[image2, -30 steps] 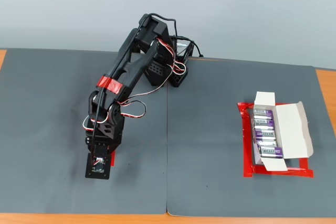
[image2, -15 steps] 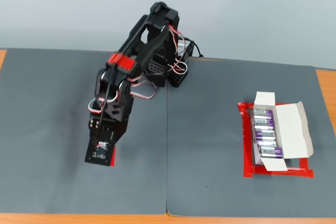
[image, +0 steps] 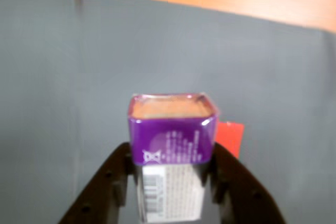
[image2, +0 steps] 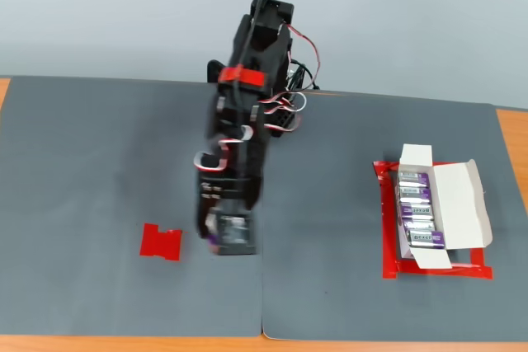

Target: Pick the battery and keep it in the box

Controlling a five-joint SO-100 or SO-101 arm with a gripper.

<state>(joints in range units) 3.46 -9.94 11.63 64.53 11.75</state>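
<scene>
The battery (image: 172, 148) is sitting in the lower centre of the wrist view, its purple label and white lettering facing the camera, a pale end showing on top. In this view it looks rather blocky, so its exact shape is hard to tell. The end effector (image: 173, 182) is holding it from both sides, the two dark fingers pressing against its lower part and carrying it clear of the worktop (image: 79, 77).

In the fixed view the battery (image2: 216, 238) is showing only as a purple sliver at the lower end of the arm, left of centre, with the end effector (image2: 231, 237) hanging above the grey mat. Just to its left a red tape patch (image2: 161, 241) is lying flat on the worktop.

The box (image2: 462, 199) is resting well apart, at the right side of the fixed view, flaps folded out, inside a red tape outline (image2: 386, 228). Several purple cells (image2: 417, 208) are already lying in a row within it.

The step in hand appears to be the carry after the pick. The next move likely calls for swinging the arm across to the right of the frame, lining up over the open carton, lowering, and releasing without catching the raised flaps.
</scene>
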